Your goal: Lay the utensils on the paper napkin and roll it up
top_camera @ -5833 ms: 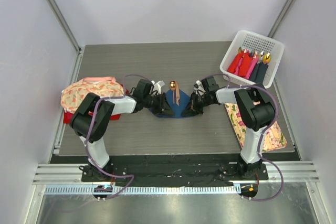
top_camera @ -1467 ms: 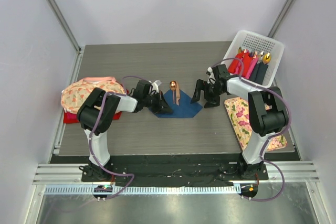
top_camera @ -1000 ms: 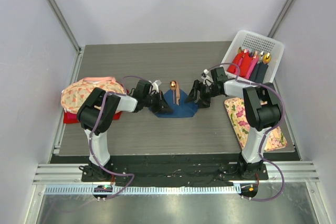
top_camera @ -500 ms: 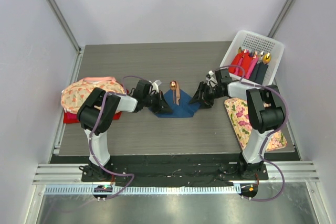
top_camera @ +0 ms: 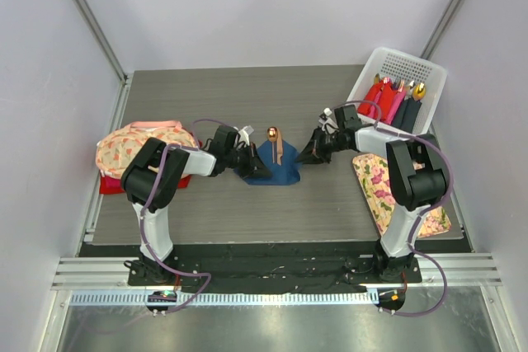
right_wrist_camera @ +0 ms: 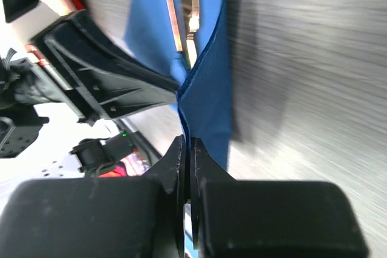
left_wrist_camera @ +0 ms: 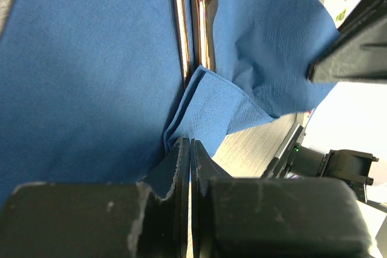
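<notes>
The dark blue paper napkin (top_camera: 279, 167) lies mid-table with the copper-brown utensils (top_camera: 276, 144) on it, the spoon bowl at the far end. My left gripper (top_camera: 252, 168) is shut on the napkin's folded front flap. My right gripper (top_camera: 304, 155) is shut on its right edge and holds that side raised and folded inward. In the left wrist view the jaws (left_wrist_camera: 189, 143) pinch a folded flap of napkin (left_wrist_camera: 91, 70) beside the utensil handles (left_wrist_camera: 195, 22). In the right wrist view the jaws (right_wrist_camera: 187, 140) pinch the upright napkin edge (right_wrist_camera: 210, 89), with the utensils (right_wrist_camera: 181, 10) behind it.
A white basket (top_camera: 408, 65) at the back right holds red, pink and dark rolls with gold tips. A floral cloth (top_camera: 394, 191) lies under the right arm. Another floral cloth (top_camera: 136, 146) is piled over a red item at the left edge.
My right gripper came back from the right, closed on the napkin's right corner and drew it up and toward the utensils. The left gripper stayed on the folded front flap.
</notes>
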### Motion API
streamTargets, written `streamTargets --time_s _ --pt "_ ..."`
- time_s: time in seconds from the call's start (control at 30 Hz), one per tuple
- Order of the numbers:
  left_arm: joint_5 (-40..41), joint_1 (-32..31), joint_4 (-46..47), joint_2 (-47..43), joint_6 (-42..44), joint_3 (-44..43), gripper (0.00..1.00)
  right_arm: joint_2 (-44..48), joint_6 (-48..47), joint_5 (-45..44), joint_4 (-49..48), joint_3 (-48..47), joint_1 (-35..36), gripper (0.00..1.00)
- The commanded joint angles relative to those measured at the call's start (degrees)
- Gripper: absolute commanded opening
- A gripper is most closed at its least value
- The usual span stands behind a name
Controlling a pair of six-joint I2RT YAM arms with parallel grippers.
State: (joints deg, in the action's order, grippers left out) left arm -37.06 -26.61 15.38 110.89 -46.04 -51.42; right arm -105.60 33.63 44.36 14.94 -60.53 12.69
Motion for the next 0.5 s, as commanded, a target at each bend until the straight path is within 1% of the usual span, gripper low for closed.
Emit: streamTargets --time_s 0.0,0.3,0.47 --pt "3.1 0.2 -0.9 1.3 1.7 -0.7 0.04 0.9 6.8 3.1 -6.2 -1.8 2.9 0.01" --pt "3.0 0.2 -1.2 1.3 1.9 -1.1 0.04 -4.1 17.2 2.7 -16.3 -3.3 7.8 0.01" --pt "2.8 0.2 -1.3 1.5 2.0 -1.1 0.04 -7.4 19.9 1.4 -19.9 -3.1 9.9 0.01"
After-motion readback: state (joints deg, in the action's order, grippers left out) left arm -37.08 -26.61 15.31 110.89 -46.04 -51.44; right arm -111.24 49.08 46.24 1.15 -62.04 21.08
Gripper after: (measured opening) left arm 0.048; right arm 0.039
